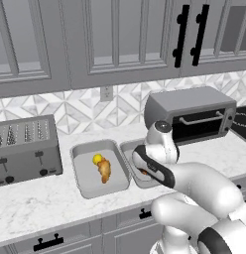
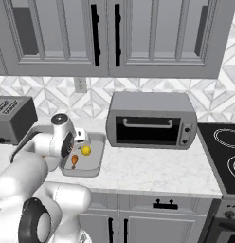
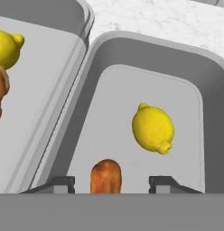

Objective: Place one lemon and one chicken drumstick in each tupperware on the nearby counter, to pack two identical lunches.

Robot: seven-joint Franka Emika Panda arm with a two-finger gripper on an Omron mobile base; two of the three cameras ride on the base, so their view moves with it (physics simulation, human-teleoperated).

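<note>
Gripper (image 3: 111, 184) is hanging low over the right tupperware (image 3: 195, 79); finger tips are standing spread, with the end of a chicken drumstick (image 3: 105, 177) showing in the gap between them. Cannot tell whether the tips are touching it.

A lemon (image 3: 152, 128) is lying on the same container's floor, just beyond the drumstick and apart from it.

The left tupperware (image 1: 83, 181) is sitting right beside the right one, rims touching or nearly so. It is holding a second lemon (image 1: 97, 159) and a second drumstick (image 1: 104, 171), the two lying against each other.

Both containers are resting on the white veined counter (image 1: 40, 203). A toaster (image 1: 27, 149) is standing to their left, a toaster oven (image 2: 150, 121) to their right, further back. A stove top (image 2: 226, 154) is adjoining the counter's right end. Grey wall cabinets (image 2: 114, 35) are hanging above.
</note>
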